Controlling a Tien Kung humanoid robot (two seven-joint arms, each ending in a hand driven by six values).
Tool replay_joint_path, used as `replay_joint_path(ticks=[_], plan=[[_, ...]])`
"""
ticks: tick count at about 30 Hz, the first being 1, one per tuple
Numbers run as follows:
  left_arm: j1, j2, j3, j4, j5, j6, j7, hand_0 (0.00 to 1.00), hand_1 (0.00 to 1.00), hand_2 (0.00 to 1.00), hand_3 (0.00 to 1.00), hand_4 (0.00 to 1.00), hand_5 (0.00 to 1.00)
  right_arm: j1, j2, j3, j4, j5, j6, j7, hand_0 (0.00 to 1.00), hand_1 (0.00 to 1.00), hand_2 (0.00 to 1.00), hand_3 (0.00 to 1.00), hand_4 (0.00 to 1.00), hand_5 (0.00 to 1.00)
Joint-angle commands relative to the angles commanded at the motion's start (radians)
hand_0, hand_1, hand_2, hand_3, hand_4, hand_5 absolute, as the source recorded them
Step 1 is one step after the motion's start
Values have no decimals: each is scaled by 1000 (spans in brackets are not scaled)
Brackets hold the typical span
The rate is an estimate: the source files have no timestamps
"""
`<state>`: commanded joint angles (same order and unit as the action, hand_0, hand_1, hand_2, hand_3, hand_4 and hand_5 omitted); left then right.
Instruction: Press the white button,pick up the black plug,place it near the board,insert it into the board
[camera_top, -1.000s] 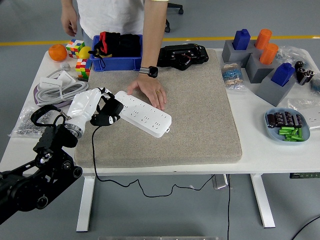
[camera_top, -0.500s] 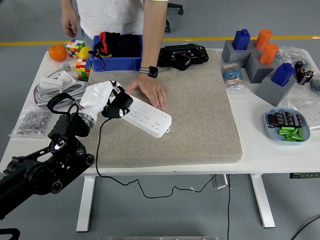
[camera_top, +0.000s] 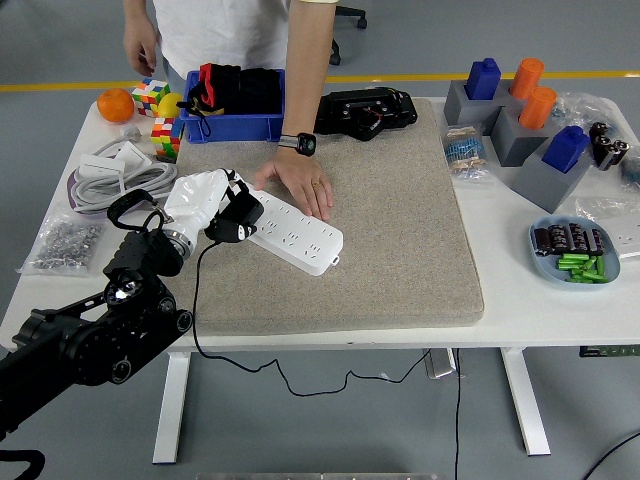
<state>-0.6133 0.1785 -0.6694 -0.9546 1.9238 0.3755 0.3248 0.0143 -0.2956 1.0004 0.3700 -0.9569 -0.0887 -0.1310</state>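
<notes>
A white power strip (camera_top: 297, 232) lies slantwise on the grey mat (camera_top: 400, 250). My left hand (camera_top: 205, 203), white with black fingers, is shut on the black plug (camera_top: 238, 218) and holds it at the strip's left end, over its sockets. The plug's black cable (camera_top: 200, 300) hangs down over the table's front edge. A person's hand (camera_top: 300, 183) presses flat on the strip's far edge and holds it steady. My right hand is out of view.
A blue bin (camera_top: 232, 122) with black and red parts stands behind the mat. Puzzle cubes (camera_top: 160, 110), an orange (camera_top: 115, 104) and a white coiled cable (camera_top: 120, 175) lie at the left. Grey holders with blue and orange blocks (camera_top: 520, 120) and a blue dish (camera_top: 572, 255) are at the right.
My left hand carried the black plug up and to the right, from beside the strip's left end to over its sockets, then settled slightly lower. The person's hand stayed on the strip.
</notes>
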Motion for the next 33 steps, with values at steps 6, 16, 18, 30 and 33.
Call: replay_joint_path(ticks=[6, 16, 18, 30, 33], plan=[[-7, 0, 6, 20, 4, -2, 1, 100, 209, 297, 392, 262, 2, -1, -3, -7, -1, 1, 0, 0, 578, 534, 548, 508, 643, 384], [-13, -4, 22, 20, 17, -3, 4, 98, 204, 295, 389, 251, 2, 1, -3, -6, 0, 1, 0, 0, 576, 534, 548, 508, 642, 383], [-15, -5, 24, 20, 22, -3, 5, 98, 204, 295, 389, 251, 2, 1, -3, -7, -1, 1, 0, 0, 576, 534, 548, 508, 642, 383], [-32, -9, 27, 36, 74, -17, 44, 91, 200, 292, 389, 241, 2, -1, -2, -7, -1, 1, 0, -1, 574, 534, 547, 508, 642, 383], [-32, -6, 28, 37, 76, -23, 50, 91, 200, 292, 389, 241, 2, 0, -3, -7, -1, 1, 0, -1, 574, 534, 547, 508, 642, 383]])
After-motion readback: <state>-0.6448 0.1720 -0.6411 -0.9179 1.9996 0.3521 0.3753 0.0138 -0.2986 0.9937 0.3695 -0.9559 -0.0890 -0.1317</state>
